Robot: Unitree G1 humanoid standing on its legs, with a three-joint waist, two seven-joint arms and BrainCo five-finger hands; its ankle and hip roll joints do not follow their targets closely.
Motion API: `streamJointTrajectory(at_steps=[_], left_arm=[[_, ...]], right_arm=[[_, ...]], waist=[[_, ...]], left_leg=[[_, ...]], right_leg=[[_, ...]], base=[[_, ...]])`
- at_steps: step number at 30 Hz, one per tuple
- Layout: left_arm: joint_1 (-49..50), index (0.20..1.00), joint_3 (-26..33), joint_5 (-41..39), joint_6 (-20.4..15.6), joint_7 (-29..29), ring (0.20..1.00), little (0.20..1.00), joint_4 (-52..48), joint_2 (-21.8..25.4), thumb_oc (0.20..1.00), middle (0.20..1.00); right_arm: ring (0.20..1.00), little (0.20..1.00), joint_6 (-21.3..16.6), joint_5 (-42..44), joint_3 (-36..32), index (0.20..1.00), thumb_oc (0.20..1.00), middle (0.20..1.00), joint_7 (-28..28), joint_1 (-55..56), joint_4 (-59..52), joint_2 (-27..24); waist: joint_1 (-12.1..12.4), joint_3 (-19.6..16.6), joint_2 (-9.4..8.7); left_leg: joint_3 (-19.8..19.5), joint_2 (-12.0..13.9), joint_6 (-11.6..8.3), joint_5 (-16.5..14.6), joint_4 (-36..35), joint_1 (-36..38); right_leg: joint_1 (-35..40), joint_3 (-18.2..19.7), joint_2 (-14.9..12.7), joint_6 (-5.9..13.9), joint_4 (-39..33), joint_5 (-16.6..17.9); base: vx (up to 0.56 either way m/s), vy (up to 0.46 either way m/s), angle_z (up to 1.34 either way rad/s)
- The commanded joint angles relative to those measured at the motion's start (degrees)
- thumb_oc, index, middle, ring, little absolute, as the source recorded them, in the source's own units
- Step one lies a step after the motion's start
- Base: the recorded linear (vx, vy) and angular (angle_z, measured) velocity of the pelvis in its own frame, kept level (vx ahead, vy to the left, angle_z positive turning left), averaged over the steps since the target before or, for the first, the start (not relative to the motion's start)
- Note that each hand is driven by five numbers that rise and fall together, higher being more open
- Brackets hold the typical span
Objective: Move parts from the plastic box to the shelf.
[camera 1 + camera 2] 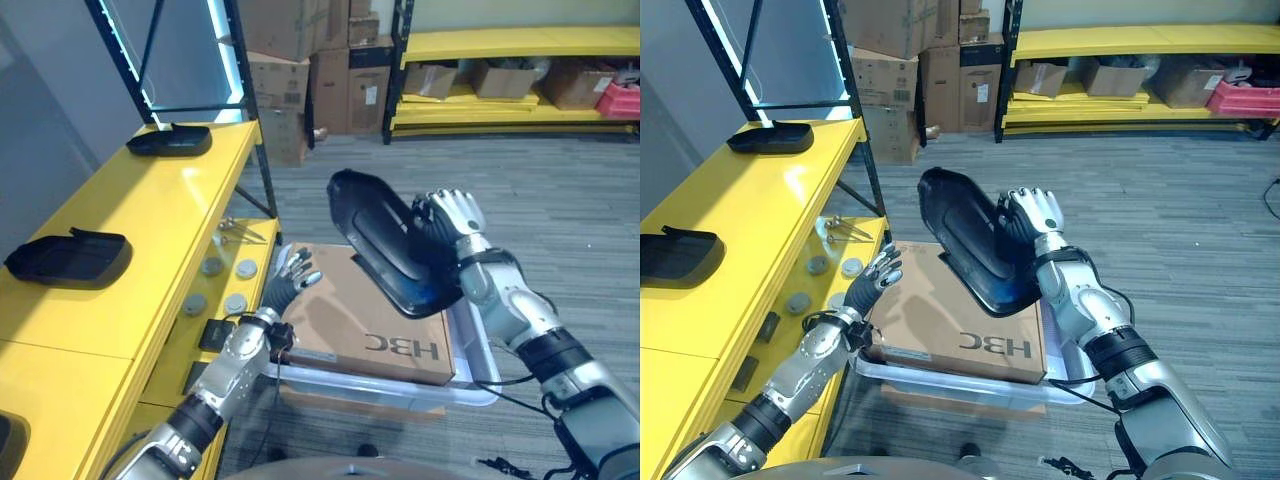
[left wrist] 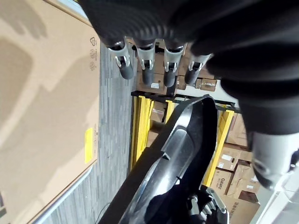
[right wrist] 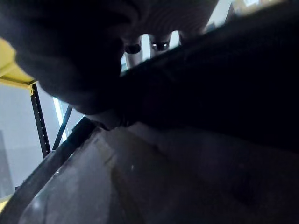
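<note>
My right hand (image 1: 452,222) is shut on a long black plastic part (image 1: 385,240), holding it tilted in the air above a brown cardboard box (image 1: 365,325). That cardboard lies on top of the clear plastic box (image 1: 470,375). My left hand (image 1: 290,275) is open with relaxed fingers, hovering over the cardboard's left edge, next to the yellow shelf (image 1: 150,215). Three black parts lie on the shelf top: one at the far end (image 1: 170,140), two nearer (image 1: 68,258). The held part (image 2: 182,154) also appears in the left wrist view, past my left fingers (image 2: 147,63).
A lower yellow shelf level holds several round metal pieces (image 1: 222,285) and small tools (image 1: 238,233). Stacked cardboard cartons (image 1: 300,70) and another yellow rack (image 1: 510,70) with boxes stand across the grey floor. A black rack post (image 1: 250,120) rises at the shelf's far corner.
</note>
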Motion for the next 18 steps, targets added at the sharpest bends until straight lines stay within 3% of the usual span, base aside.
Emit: streamJointTrajectory(at_steps=[1, 18], left_arm=[[-5.1, 1.000, -2.2, -2.2, -2.7, 0.9, 1.000, 1.000, -0.9, 1.1, 1.000, 1.000], [-6.2, 1.000, -1.7, -0.6, -2.3, 4.8, 1.000, 1.000, -1.9, 0.9, 1.000, 1.000]], right_arm=[[0.200, 0.200, -3.0, 0.0, -2.2, 0.200, 0.200, 0.200, -2.6, -3.0, -3.5, 1.7], [0.200, 0.200, -6.1, 3.1, -1.1, 0.200, 0.200, 0.200, -1.5, -1.0, -14.8, 5.9]], waist=[[2.1, -0.2, -3.80], [2.3, 0.2, -4.64]], left_leg=[[0.6, 0.8, -0.53, -6.9, -0.3, 1.5], [0.3, 0.9, -0.38, -7.0, -0.3, 1.8]], right_leg=[[2.7, -1.5, -3.4, 3.96, 0.1, -7.5], [3.2, -1.5, -3.0, 3.70, 0.1, -7.5]], base=[[-0.01, -0.023, -0.07], [0.00, -0.006, 0.00]])
